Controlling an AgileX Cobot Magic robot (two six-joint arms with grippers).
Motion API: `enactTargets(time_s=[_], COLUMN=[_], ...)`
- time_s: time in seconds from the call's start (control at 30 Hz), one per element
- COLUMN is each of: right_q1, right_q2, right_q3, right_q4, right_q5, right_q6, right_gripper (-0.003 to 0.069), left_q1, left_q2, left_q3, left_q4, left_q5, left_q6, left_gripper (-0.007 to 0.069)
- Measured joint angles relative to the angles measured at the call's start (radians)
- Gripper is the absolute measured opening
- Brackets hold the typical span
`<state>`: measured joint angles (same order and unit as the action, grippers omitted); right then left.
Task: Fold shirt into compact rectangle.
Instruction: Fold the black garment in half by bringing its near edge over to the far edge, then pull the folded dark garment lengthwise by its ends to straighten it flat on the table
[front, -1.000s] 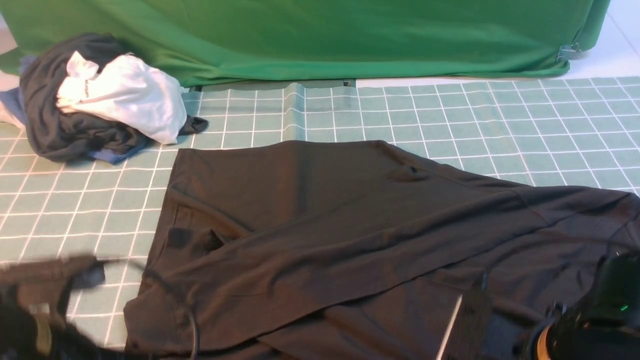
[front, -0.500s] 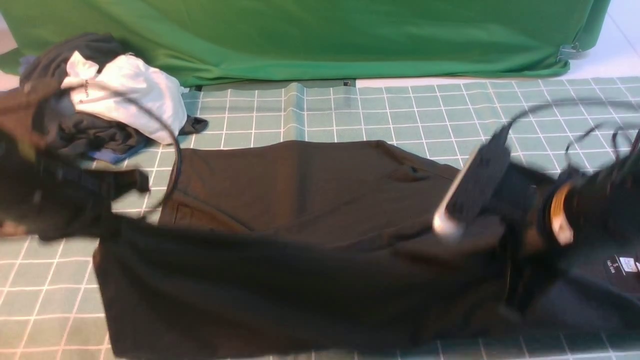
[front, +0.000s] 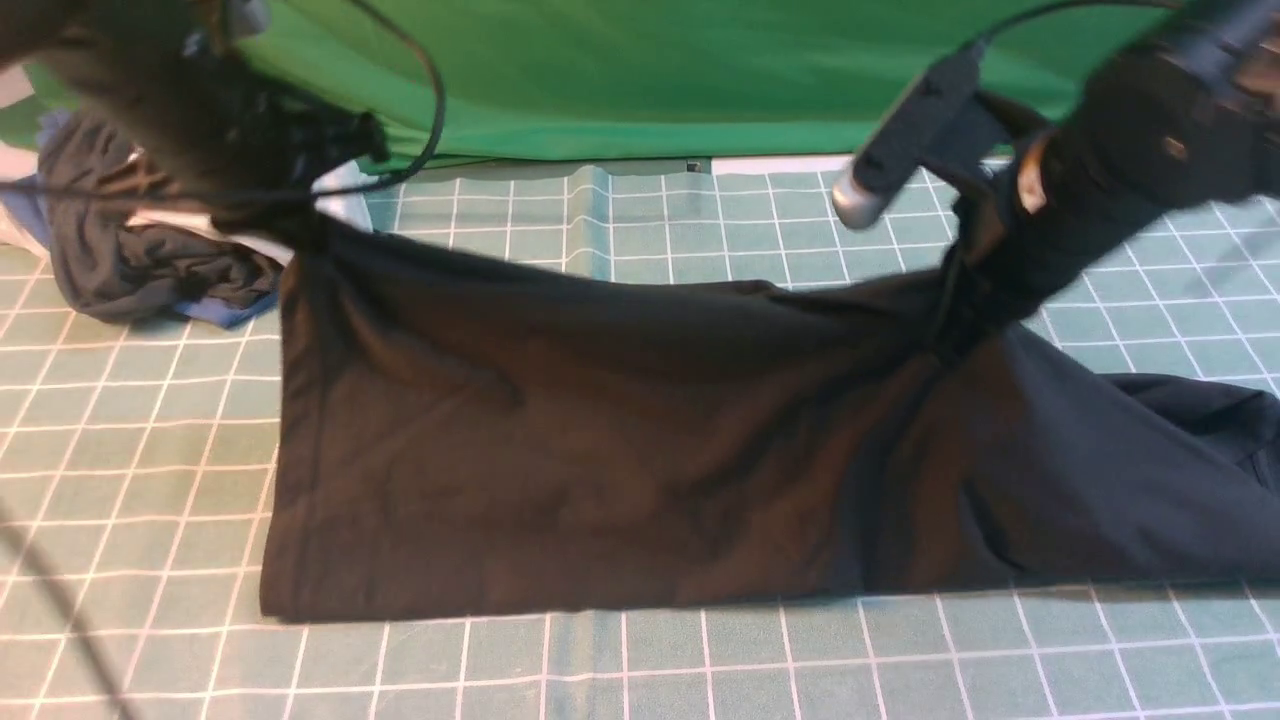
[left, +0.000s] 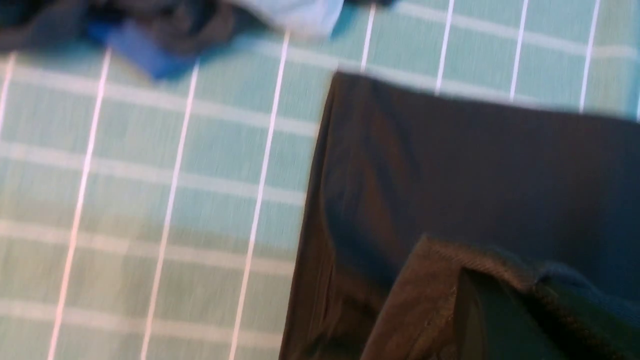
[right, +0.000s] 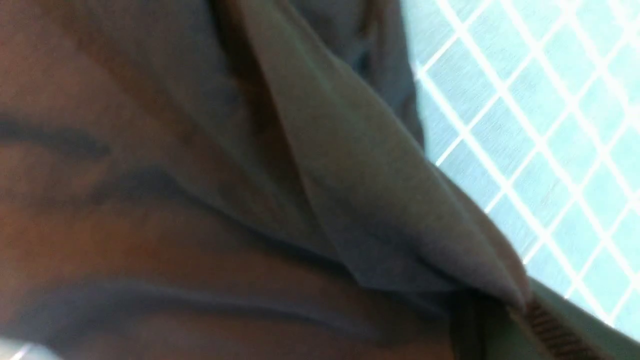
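The black shirt lies across the gridded mat, its near half lifted and drawn up toward the back. My left gripper is blurred at the shirt's upper left corner and is shut on the cloth. My right gripper pinches the upper right part of the same edge. A loose part of the shirt trails off to the right. In the left wrist view a fold of the shirt shows close up at the bottom. In the right wrist view the shirt drapes from the right gripper. Chest print and neck label are hidden.
A pile of dark grey, white and blue garments sits at the back left, just beside my left gripper; its blue edge shows in the left wrist view. A green cloth backdrop bounds the far side. The green gridded mat covers the table.
Both grippers have risen from the near edge and swept toward the back, carrying the shirt's near edge up and over. The front fold line now lies farther from me.
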<state>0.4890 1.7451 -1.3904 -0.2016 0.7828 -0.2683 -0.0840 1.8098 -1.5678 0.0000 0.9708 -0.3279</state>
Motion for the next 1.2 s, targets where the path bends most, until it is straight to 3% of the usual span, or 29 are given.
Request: enactTargets(time_s=[0.23,0.5,0.6,0.67,0.77,0.87,0.97,1.03,1.1,1.2], right_q1=[-0.037,-0.051,-0.051,-0.051,-0.051,-0.051,-0.054,-0.060,-0.083,-0.131], right_q2=[0.203,0.319,0.330,0.331,0.325,0.289,0.203,0.172,0.102,0.043], right_q3=[-0.152,-0.238,-0.238,-0.242,-0.259,-0.293,-0.331,-0.336,-0.342,-0.343], right_q4=[0.000,0.004,0.004,0.004,0.004,0.004,-0.003,-0.004,-0.004,-0.003], right_q5=[-0.002,-0.054,-0.086,-0.102,-0.091,-0.016,0.078,0.107,0.160,0.244], right_q6=[-0.002,-0.002,0.008,0.018,0.039,0.060,0.068,0.072,0.077,0.078], right_gripper=[0.0023,0.0048,0.0134,0.0244,0.0399,0.0477,0.0470,0.0454,0.0383,0.0220], left_q1=[0.000,0.000,0.000,0.000,0.000,0.000,0.001,0.001,0.001,0.003], left_q2=[0.186,0.258,0.269,0.271,0.272,0.272,0.270,0.269,0.264,0.256], left_q3=[-0.170,-0.205,-0.205,-0.205,-0.211,-0.245,-0.311,-0.342,-0.407,-0.459], left_q4=[0.066,0.126,0.140,0.149,0.166,0.195,0.216,0.222,0.230,0.198], left_q5=[0.032,0.006,-0.001,-0.004,-0.011,0.003,0.063,0.090,0.151,0.220], left_q6=[-0.034,-0.065,-0.066,-0.066,-0.066,-0.066,-0.035,-0.018,0.020,0.104], left_gripper=[0.0011,0.0013,0.0029,0.0055,0.0142,0.0256,0.0381,0.0412,0.0460,0.0441])
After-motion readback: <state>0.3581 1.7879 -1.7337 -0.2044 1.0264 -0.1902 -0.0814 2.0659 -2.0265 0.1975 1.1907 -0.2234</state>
